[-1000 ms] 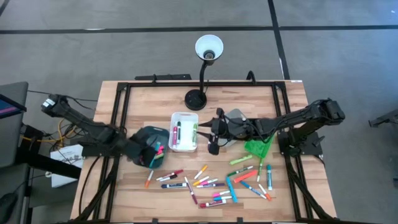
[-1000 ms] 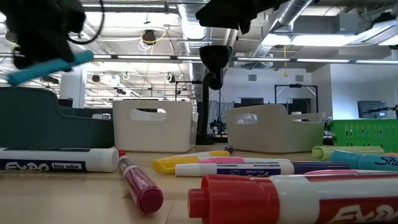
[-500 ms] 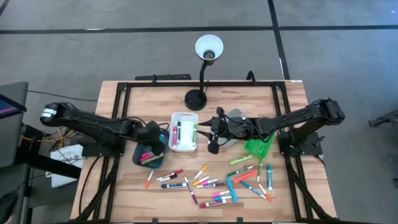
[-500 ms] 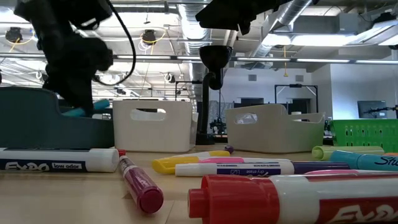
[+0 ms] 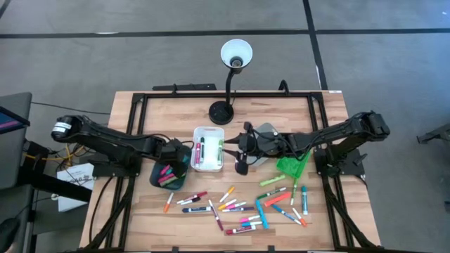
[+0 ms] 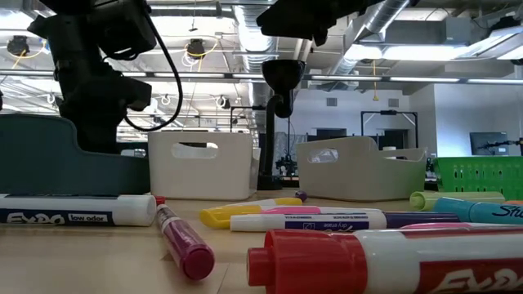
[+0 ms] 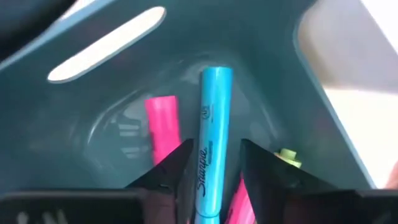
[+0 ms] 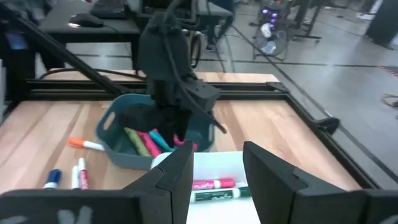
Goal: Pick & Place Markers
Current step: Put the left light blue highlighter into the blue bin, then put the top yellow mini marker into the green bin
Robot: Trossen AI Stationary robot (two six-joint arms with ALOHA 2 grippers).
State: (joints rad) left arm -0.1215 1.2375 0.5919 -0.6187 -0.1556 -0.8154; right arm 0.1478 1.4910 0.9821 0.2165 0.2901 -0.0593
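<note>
The left arm reached low across the surface [image 5: 162,119] from its outer edge, its left pincer [image 5: 174,156] dipped into the teal bin [image 5: 156,176]. In its wrist view the fingers [image 7: 168,171] stood slightly apart with a blue marker [image 7: 211,143] lying between them; whether they pressed it or had let go, I could not tell. Just beside that marker a pink marker [image 7: 163,127] lay on the bin floor, and a yellow-green tip [image 7: 287,157] showed on the other side.

The right arm stretched in from the opposite edge, elbow raised, its right pincer [image 5: 241,160] hovering over the gap between the white bin [image 5: 198,132] and the grey bin [image 5: 267,130]. Its fingers [image 8: 174,177] were parted with nothing between them. Below it, in the white bin, lay a red marker [image 8: 211,185] and a green marker [image 8: 217,195].

The loose markers [image 5: 242,207] were scattered on the surface well in front of both pincers. A green bin [image 5: 292,167] sat near the right pincer, under that arm.
</note>
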